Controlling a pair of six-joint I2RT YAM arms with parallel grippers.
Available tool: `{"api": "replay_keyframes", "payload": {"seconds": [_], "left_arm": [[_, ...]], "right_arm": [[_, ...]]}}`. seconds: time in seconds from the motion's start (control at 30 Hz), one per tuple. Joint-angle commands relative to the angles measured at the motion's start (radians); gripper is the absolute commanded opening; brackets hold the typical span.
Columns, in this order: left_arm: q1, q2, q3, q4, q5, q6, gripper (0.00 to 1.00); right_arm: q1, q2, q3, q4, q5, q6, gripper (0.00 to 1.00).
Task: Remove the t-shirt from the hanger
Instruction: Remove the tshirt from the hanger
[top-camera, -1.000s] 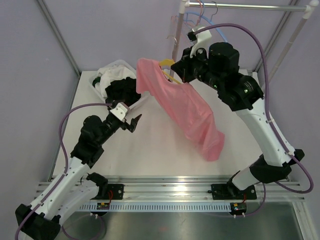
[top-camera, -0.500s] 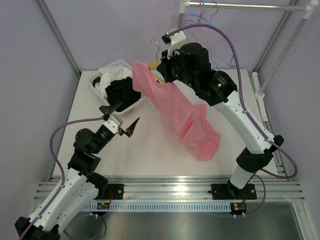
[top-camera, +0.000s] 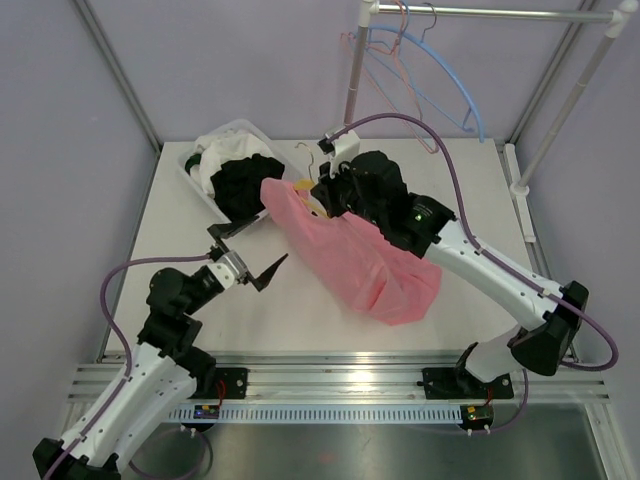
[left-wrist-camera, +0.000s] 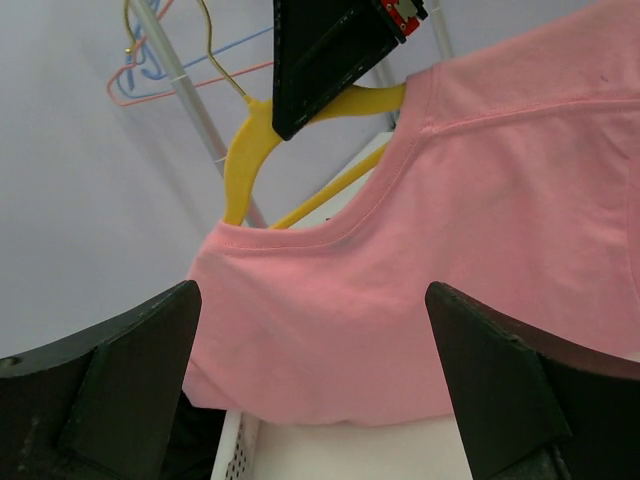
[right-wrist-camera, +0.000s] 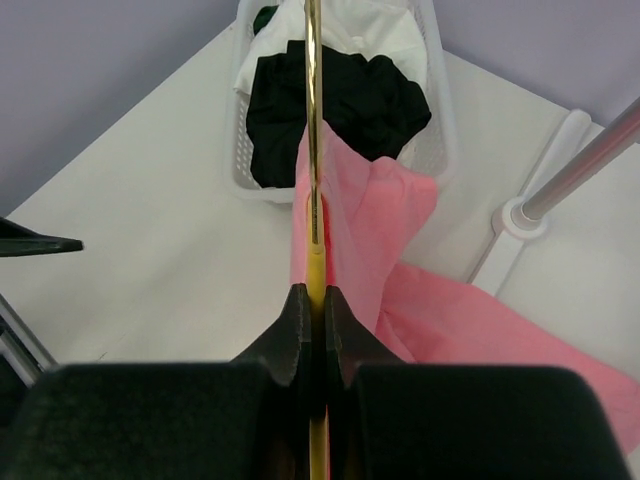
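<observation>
T-shirt (top-camera: 370, 265) on hanger (right-wrist-camera: 313, 262) pinched by right hand (right-wrist-camera: 312, 300), left hand (top-camera: 248, 252) agape nearby

Carried yellow hanger (left-wrist-camera: 238, 160) and pink t-shirt (top-camera: 365, 265) down and away from rack (top-camera: 352, 70), toward near-left. Lowered right gripper (top-camera: 316, 198) with them, from rail height to well above table (top-camera: 300, 310), next to basket (top-camera: 190, 175). Laid more of shirt on tabletop, lower part bunched. Pulled left gripper (top-camera: 248, 245) back from basket toward near edge, arm folded lower and closer to base.
</observation>
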Motion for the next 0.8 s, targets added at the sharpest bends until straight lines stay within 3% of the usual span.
{"api": "replay_keyframes", "payload": {"seconds": [0.0,0.23,0.47,0.77], "left_arm": [[-0.011,0.067,0.011,0.059,0.087,0.023,0.99],[-0.102,0.156,0.020,0.055,-0.002,0.075,0.99],[-0.171,0.106,-0.010,0.065,-0.059,0.119,0.98],[-0.180,0.047,-0.049,0.102,-0.082,0.131,0.97]], "right_arm": [[0.017,-0.107,-0.070,0.248,-0.013,0.025,0.00],[0.078,-0.098,-0.137,0.403,0.074,0.040,0.00],[0.103,-0.075,-0.194,0.522,0.047,0.031,0.00],[0.118,-0.024,-0.165,0.506,0.060,0.031,0.00]]}}
